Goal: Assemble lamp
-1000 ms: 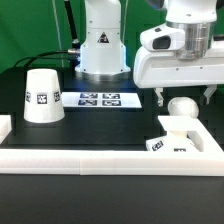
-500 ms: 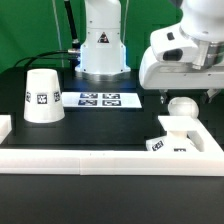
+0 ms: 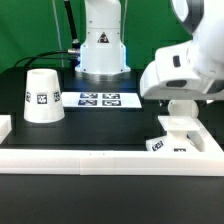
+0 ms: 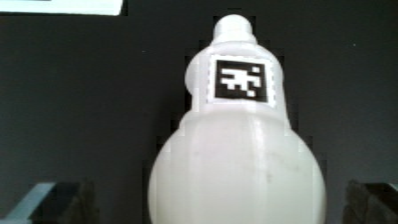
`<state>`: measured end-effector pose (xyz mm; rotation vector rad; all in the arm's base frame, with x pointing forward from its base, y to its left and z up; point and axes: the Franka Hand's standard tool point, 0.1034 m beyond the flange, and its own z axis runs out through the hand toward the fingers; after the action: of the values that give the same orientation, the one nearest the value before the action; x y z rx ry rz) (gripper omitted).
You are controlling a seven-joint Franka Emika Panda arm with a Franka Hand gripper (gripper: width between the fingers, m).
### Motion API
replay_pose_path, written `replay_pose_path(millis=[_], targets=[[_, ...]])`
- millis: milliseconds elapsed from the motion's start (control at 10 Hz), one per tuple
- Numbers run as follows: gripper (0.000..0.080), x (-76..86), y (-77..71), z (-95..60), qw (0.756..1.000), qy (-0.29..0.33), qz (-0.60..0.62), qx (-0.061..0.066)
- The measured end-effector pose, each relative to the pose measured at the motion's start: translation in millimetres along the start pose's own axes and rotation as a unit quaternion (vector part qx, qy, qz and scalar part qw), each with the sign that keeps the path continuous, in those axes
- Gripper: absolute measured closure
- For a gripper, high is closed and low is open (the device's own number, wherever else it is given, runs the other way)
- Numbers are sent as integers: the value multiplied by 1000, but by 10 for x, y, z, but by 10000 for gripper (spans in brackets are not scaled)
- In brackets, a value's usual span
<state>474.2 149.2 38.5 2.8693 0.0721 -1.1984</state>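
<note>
One wide-spread claw (image 4: pixel 205 201) astride bulb (image 4: pixel 233 150)

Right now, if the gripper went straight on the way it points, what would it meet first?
The gripper would most likely meet the bulb first: the wrist view shows it dead ahead, between the open fingers. Depth is unclear.

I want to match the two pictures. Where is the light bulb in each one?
Exterior view: the bulb is at the exterior view's right; only its round head shows, just above the base in the picture.
Wrist view: the bulb fills the middle of the picture, with a square tag on its narrow part.
Shared landmark: the black table, which is also the dark ground beside the bulb in the wrist view.
</note>
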Motion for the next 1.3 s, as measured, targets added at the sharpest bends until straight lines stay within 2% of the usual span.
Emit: replay_pose_path(millis=[100,200,700,1300], targets=[[100,-39,13,47,999,-44,0,-5],[100,7,6,52,999,-48,-1,-5],[100,15,0,128,999,-47,-1,-5],[100,55,19,343,999,-38,2,-4]])
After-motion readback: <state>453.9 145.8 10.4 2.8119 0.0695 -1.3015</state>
